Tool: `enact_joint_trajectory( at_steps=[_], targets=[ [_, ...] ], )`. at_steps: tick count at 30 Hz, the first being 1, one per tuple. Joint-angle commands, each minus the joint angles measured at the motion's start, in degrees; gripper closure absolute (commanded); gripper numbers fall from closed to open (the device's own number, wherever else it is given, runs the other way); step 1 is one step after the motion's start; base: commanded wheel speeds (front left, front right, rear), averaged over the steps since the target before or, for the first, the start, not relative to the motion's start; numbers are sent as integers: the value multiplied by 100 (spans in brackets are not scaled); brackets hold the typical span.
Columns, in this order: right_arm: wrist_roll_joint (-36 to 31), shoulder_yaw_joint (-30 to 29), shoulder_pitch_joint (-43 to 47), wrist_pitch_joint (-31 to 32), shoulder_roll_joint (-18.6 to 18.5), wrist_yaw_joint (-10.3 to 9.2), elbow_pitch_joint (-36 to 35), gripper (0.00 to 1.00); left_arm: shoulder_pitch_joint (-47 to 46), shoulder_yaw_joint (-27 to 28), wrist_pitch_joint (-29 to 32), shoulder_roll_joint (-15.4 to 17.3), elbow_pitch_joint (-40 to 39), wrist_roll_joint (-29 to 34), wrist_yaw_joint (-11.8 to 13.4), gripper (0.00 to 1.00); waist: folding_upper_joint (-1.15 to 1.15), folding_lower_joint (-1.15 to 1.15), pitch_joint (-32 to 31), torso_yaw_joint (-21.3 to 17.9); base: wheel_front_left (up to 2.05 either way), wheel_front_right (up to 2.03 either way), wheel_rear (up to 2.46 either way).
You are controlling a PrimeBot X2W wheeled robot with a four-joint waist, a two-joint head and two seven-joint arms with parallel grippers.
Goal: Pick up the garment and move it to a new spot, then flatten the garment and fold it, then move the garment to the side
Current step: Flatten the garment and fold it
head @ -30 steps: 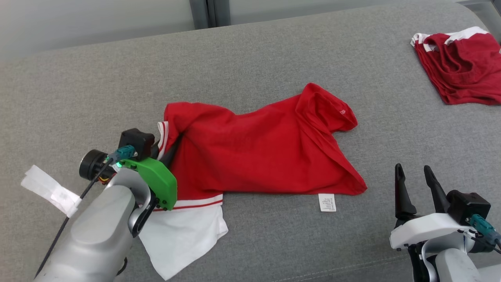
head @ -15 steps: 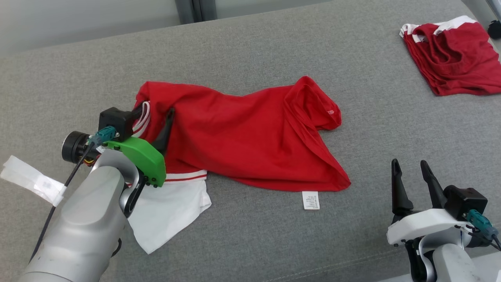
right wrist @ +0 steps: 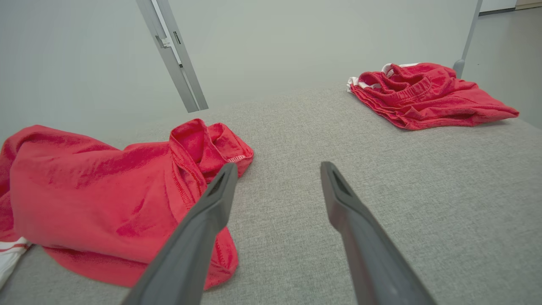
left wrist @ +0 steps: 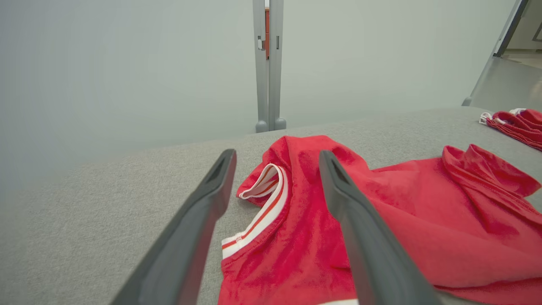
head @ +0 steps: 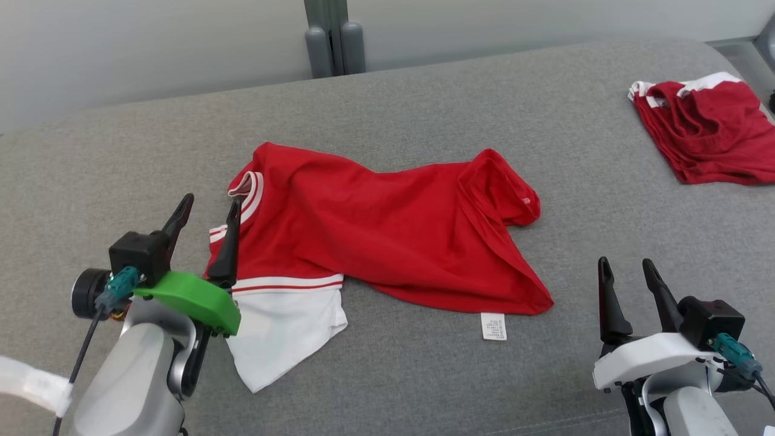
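**A:** Half a second ago our left gripper [head: 211,201] had the collar [head: 248,188] between its jaws. Now they stand apart at the garment's [head: 387,230] 8 o'clock, with the collar lying loose between them.

**B:** So we've let go. The garment lies rumpled mid grey cushion [head: 424,375], white panel [head: 284,327] toward 7 o'clock.

**A:** Our right gripper [head: 625,263] sits at 4 o'clock, jaws parted and empty, clear of the cloth.

**B:** We judge the relocating done and flattening next. The red pile [head: 708,130] at 2 o'clock lies well apart.
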Motion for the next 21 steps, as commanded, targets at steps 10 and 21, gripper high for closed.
enact_joint_trajectory(
  at_steps=[10,21],
  targets=[
    [-50,228,219,-16,-9,-10,-237,0,1395,1029,-2,-77,-1074,453,190,0,0,0,-591,487,0,0,0],
    [-168,522,397,-16,-60,-10,-640,0,2424,1726,-2,-230,-1827,741,119,0,0,0,-742,575,0,0,0]
  ],
)
